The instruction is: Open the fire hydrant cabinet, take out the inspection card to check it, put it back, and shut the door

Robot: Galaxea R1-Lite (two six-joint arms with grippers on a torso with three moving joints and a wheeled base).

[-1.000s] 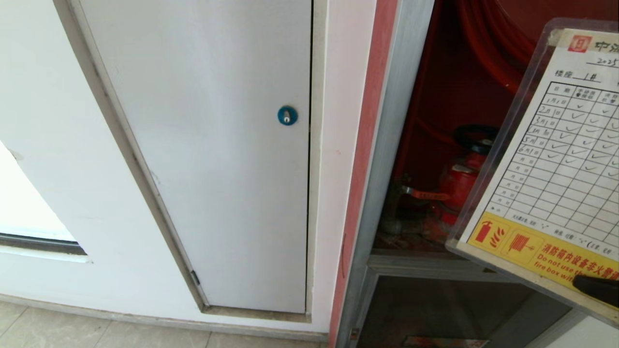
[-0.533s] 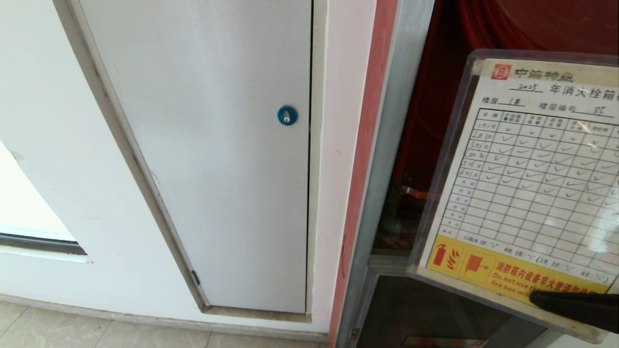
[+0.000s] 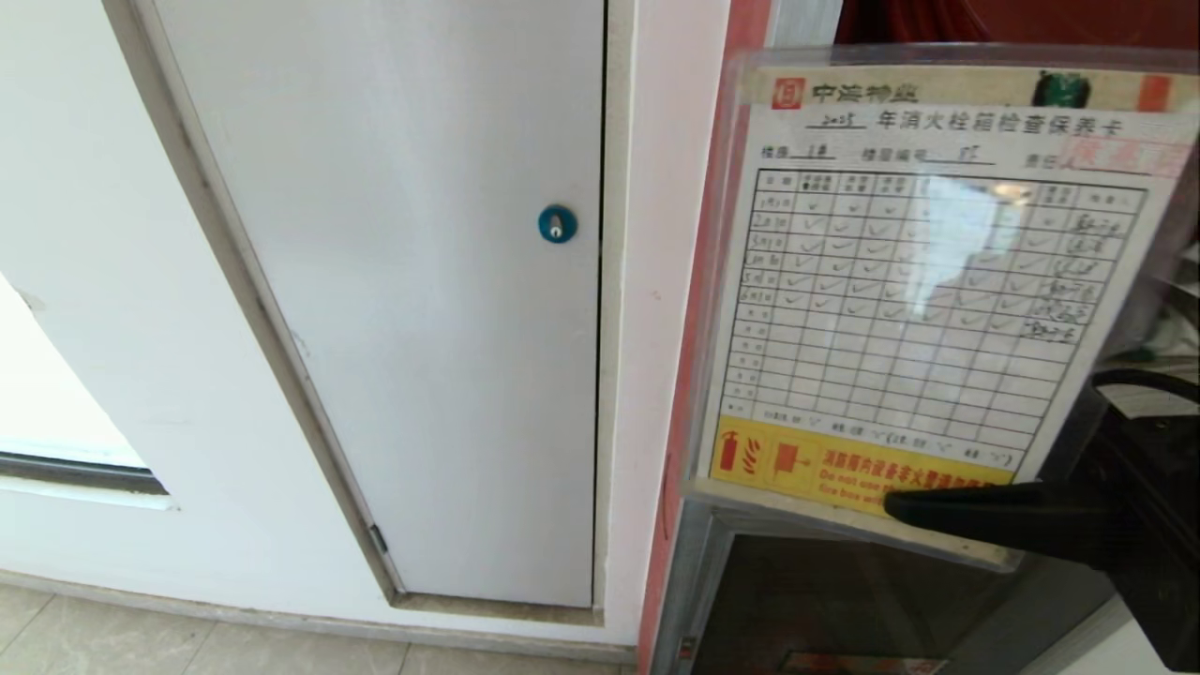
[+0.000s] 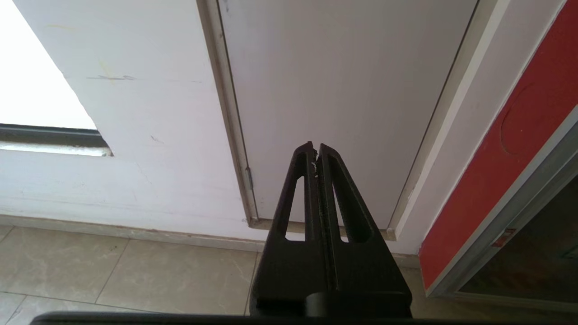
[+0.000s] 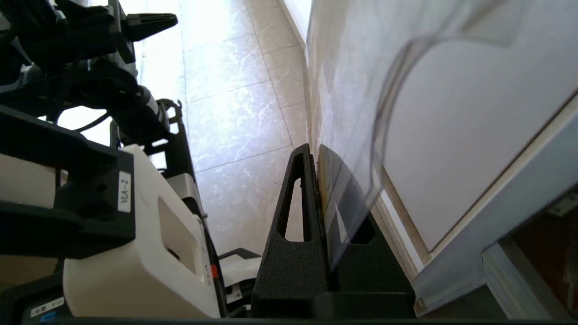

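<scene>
My right gripper (image 3: 937,511) has its fingers clamped on the card's (image 3: 923,281) bottom edge, long axis upright, facing me before the open cabinet (image 3: 797,23) just behind it, while my left gripper (image 4: 316,151) hangs pressed together, farther off.

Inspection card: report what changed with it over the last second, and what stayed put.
The inspection card, clamped at its yellow bottom strip by the right gripper, swung leftward across the head view, from tilted and cut off at the right edge to nearly square-on and almost fully readable, now covering the fire hydrant cabinet opening. The grip did not change. The white panel door and camera stayed put; the left gripper is shut.
</scene>
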